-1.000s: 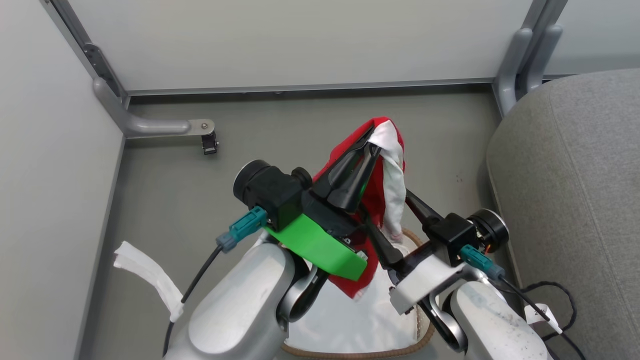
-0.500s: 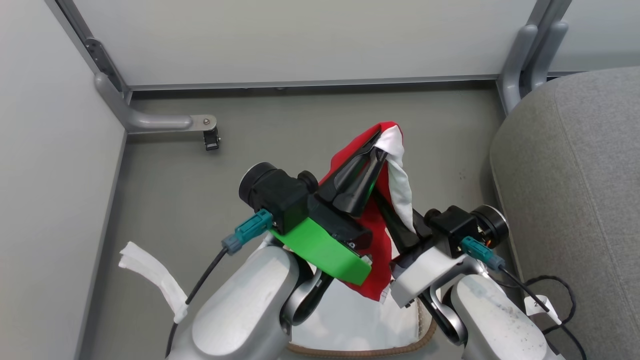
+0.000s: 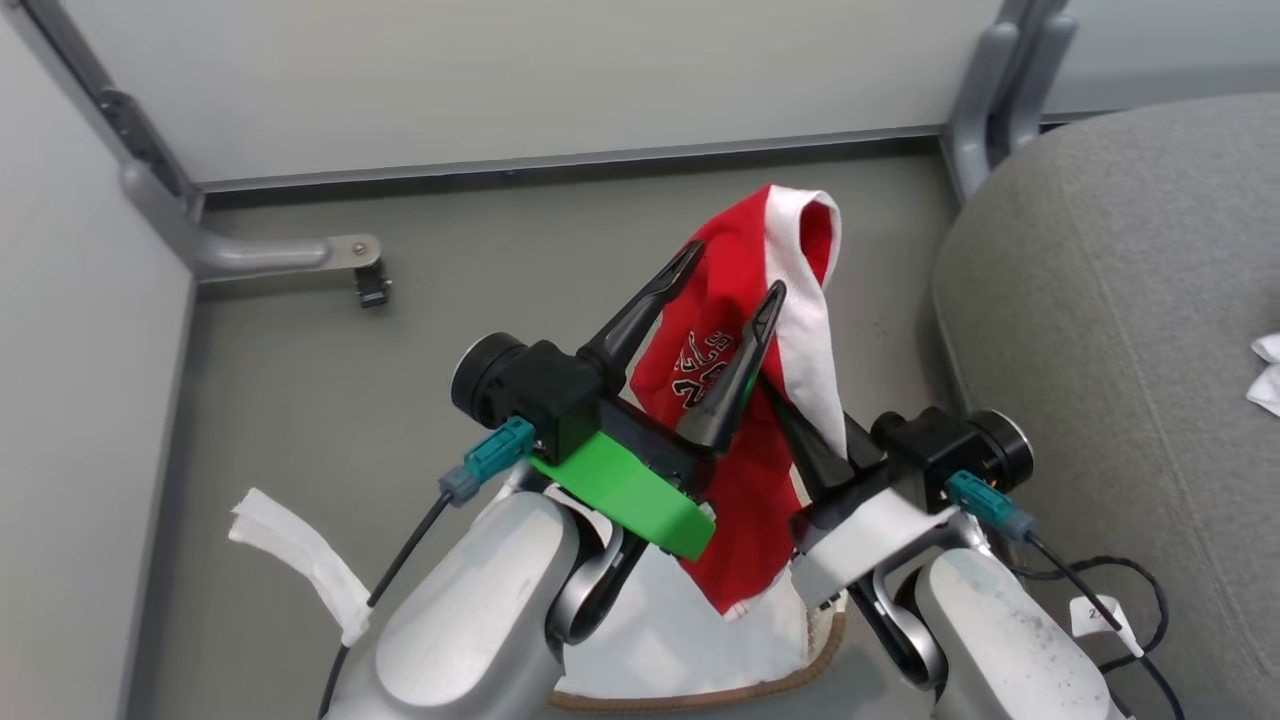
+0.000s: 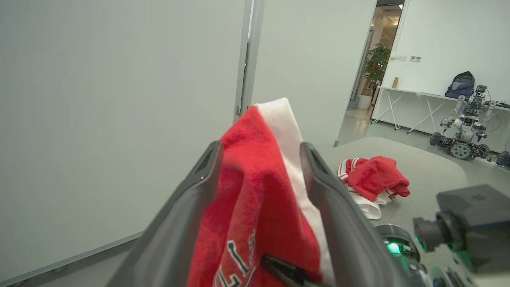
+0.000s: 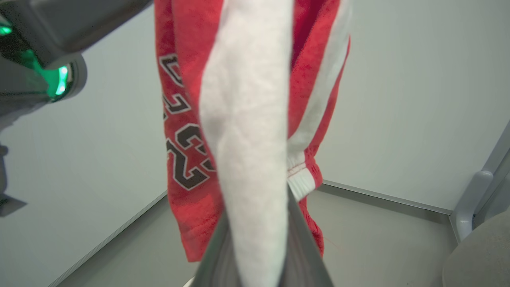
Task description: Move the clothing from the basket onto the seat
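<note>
Red clothing with white trim and black lettering (image 3: 740,360) hangs in the air above the basket (image 3: 690,690), whose brown rim shows at the bottom edge. My left gripper (image 3: 732,272) is open, its fingers spread on either side of the cloth (image 4: 255,207) without pinching it. My right gripper (image 5: 257,207) is shut on the garment's white band (image 5: 247,119); its dark fingers (image 3: 815,455) reach in under the cloth from the right. The grey seat (image 3: 1100,350) lies to the right, and another red garment (image 4: 374,183) lies on it.
Pale wall panels and a grey metal frame foot (image 3: 290,255) border the grey floor (image 3: 350,400) ahead. A white strip (image 3: 295,560) hangs by my left arm. A black cable (image 3: 1100,590) runs beside the seat. Another robot (image 4: 464,127) stands far off across the room.
My left gripper has opened and let go of the garment. My right gripper, open a second ago, has shut on the white band. The head view has shifted slightly.
</note>
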Controlling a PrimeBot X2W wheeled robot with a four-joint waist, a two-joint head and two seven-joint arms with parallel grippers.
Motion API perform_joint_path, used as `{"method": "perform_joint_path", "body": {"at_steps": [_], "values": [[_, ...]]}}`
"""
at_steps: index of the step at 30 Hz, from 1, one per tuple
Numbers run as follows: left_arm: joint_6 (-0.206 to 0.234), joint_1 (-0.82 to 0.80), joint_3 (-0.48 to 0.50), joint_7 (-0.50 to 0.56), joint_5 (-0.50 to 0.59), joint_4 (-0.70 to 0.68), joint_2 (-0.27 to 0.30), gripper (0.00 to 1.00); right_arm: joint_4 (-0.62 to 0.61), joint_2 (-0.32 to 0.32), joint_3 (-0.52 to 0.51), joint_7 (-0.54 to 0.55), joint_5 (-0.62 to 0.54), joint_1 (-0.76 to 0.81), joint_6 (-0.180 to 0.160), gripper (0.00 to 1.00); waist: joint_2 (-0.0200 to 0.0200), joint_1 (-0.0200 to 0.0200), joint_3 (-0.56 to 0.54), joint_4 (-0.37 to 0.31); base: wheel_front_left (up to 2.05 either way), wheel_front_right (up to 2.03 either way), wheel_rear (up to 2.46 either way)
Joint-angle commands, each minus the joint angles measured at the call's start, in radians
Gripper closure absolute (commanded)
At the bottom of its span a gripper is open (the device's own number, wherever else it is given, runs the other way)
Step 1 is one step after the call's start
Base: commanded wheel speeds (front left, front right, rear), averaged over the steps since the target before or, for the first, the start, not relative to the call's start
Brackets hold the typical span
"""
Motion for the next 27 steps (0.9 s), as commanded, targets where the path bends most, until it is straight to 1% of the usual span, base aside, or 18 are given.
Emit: {"method": "perform_joint_path", "body": {"at_steps": [1,9,16,24,27], "values": [[-0.001,0.013,0.007,0.000,0.006,0.008,0.001,0.00,-0.006,-0.004,-0.004,-0.002,0.004,0.017,-0.001,1.00,0.0000,0.0000,0.016,-0.058,0.00,0.00,0.00],[-0.005,0.031,0.008,0.000,0.042,0.049,0.002,0.00,-0.036,-0.004,-0.039,-0.002,0.019,0.042,-0.001,1.00,0.0000,0.0000,0.042,-0.222,0.00,0.00,0.00],[-0.005,0.045,0.004,0.000,0.053,0.068,0.003,0.00,-0.060,-0.003,-0.064,-0.002,0.034,0.069,-0.001,1.00,0.0000,0.0000,0.057,-0.365,0.00,0.00,0.00],[-0.005,0.056,0.001,0.000,0.054,0.077,0.006,0.00,-0.068,-0.004,-0.079,-0.002,0.036,0.094,-0.001,1.00,0.0000,0.0000,0.059,-0.483,0.00,0.00,0.00],[-0.005,0.062,0.002,0.000,0.055,0.080,0.011,0.00,-0.070,-0.003,-0.091,-0.002,0.030,0.090,-0.001,1.00,0.0000,0.0000,0.064,-0.515,0.00,0.00,0.00]]}}
